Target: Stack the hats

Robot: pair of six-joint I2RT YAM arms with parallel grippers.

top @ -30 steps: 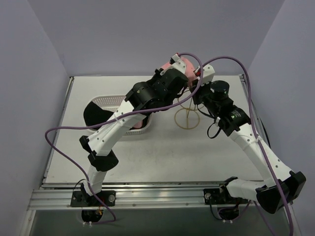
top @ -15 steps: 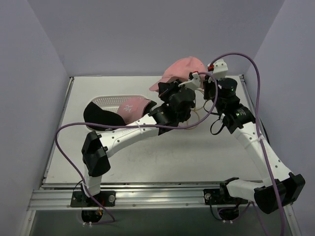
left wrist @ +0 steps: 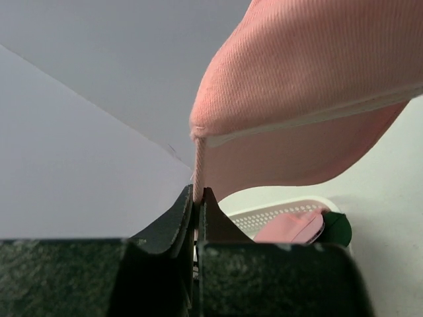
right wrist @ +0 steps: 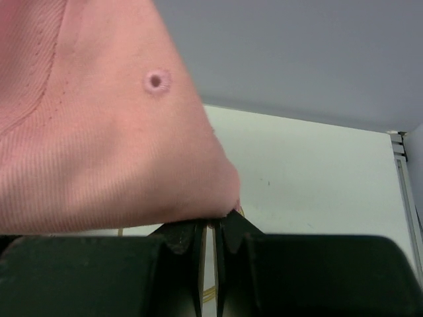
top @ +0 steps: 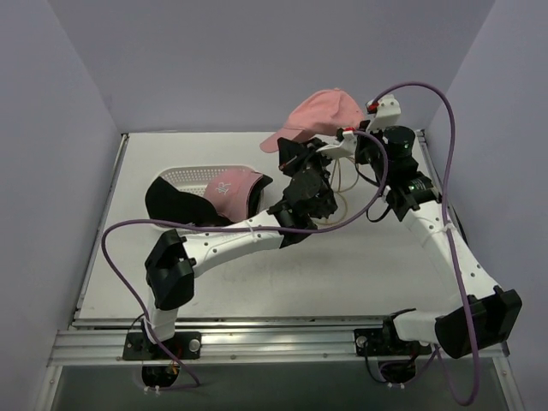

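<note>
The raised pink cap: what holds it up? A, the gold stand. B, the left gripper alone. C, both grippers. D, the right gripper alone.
C: the wrist views show the left gripper and the right gripper each pinched shut on the raised pink cap at its edge.

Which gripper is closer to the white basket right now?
Left. The left gripper pinches the raised pink cap on the side facing the basket; the right gripper pinches its opposite side, farther away.

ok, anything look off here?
Minor: the black cap hangs over the basket's left rim, partly outside. The raised pink cap is pinched at its edges by the left gripper and right gripper; no damage seen.
</note>
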